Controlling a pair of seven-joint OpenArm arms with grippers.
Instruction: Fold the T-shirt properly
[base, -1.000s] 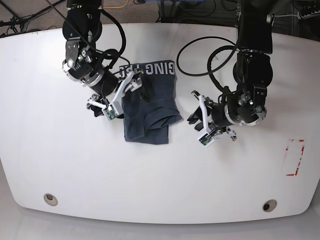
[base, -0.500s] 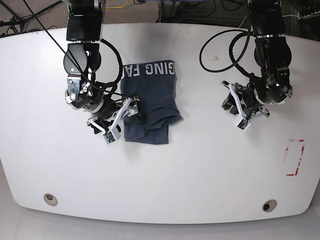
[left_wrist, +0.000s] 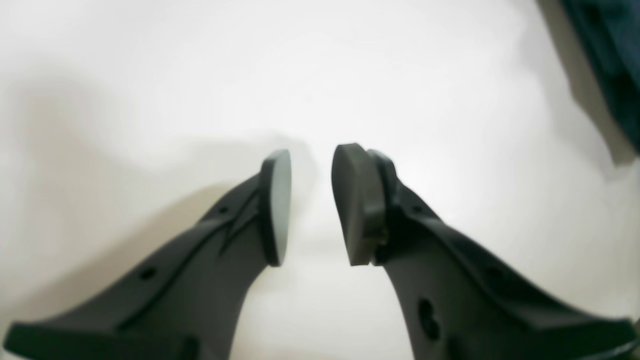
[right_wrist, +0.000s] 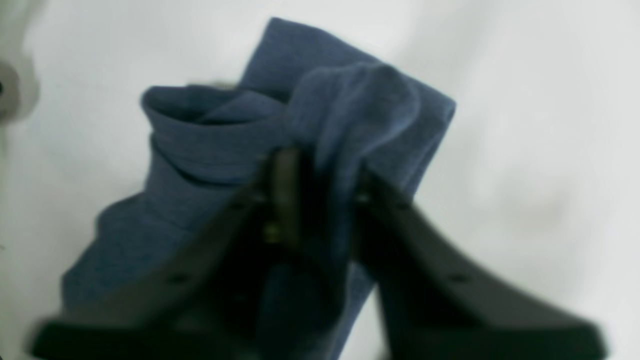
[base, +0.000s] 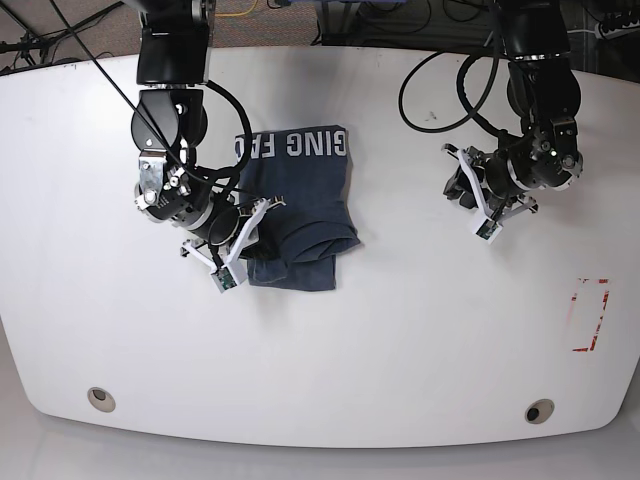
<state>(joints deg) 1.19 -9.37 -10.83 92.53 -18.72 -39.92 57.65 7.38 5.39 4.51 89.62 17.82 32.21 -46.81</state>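
The dark slate-blue T-shirt (base: 300, 190) lies partly folded on the white table (base: 400, 340), with white letters along its far edge. My right gripper (base: 247, 255) is at the shirt's near left corner. In the right wrist view the right gripper (right_wrist: 320, 170) is shut on a bunched fold of the T-shirt (right_wrist: 360, 100). My left gripper (base: 462, 190) hovers over bare table to the right of the shirt. In the left wrist view the left gripper (left_wrist: 310, 200) stands open with nothing between its pads, and only an edge of the T-shirt (left_wrist: 615, 60) shows at the top right.
A red marking (base: 590, 315) sits near the table's right edge. Two round holes (base: 100, 398) (base: 539, 411) lie along the front edge. Black cables (base: 440, 90) trail from the arms at the back.
My right gripper slid down the shirt's left side to its near corner and closed on the fabric. The left arm drew away to the right and up, still open.
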